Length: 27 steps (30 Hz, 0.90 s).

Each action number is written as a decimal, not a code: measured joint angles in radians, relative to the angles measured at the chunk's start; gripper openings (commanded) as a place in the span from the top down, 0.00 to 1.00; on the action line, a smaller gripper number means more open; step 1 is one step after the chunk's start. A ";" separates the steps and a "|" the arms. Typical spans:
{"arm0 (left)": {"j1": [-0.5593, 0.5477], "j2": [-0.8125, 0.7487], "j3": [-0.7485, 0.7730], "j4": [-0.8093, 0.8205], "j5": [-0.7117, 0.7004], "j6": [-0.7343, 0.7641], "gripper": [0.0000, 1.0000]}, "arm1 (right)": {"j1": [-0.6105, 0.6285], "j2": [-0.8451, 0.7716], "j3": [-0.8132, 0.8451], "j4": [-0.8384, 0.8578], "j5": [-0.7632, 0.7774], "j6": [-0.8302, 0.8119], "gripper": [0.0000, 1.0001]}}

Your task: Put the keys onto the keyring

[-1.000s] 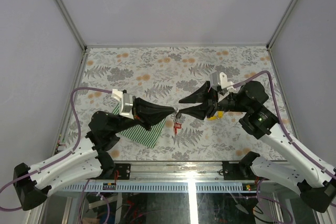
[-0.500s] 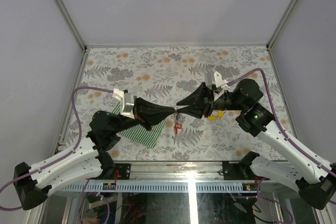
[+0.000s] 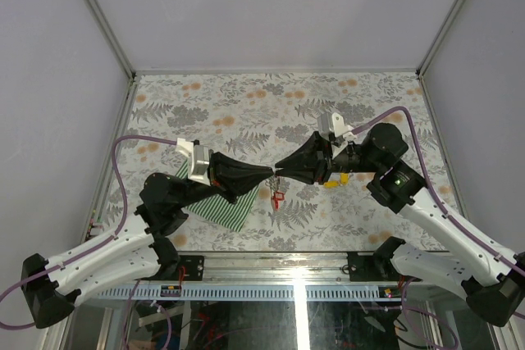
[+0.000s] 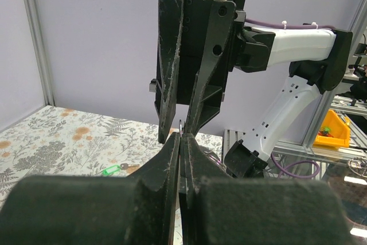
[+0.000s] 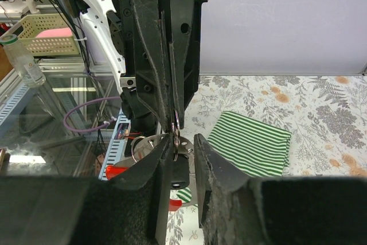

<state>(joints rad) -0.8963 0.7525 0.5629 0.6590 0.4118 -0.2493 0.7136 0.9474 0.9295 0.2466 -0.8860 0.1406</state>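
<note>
My left gripper (image 4: 179, 142) clenches the stiff, slippery, thin grey red-tagged keyring (image 3: 276, 196) by its rim, toward the desk's near edge; I cannot tell whether my right gripper (image 5: 183, 139) bites.

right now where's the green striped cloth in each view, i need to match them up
Top external: the green striped cloth lies lower left of centre, partly under the left arm.
Left wrist: not in it.
Right wrist: right of centre, at mid-height.
Shared landmark: the floral table cover, seen in all three.
</note>
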 measured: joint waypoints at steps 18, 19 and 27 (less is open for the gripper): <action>0.000 0.000 0.000 0.001 0.000 0.000 1.00 | 0.000 0.019 0.000 0.035 -0.040 0.020 0.84; 0.000 0.000 0.000 0.001 0.000 0.000 1.00 | 0.000 0.019 0.000 0.035 -0.042 0.020 0.85; 0.000 0.000 0.000 0.000 0.000 0.000 0.97 | 0.000 0.021 0.003 0.020 -0.048 0.014 1.00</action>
<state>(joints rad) -0.8963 0.7525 0.5629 0.6586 0.4118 -0.2493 0.7136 0.9680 0.9329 0.2668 -0.9337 0.1547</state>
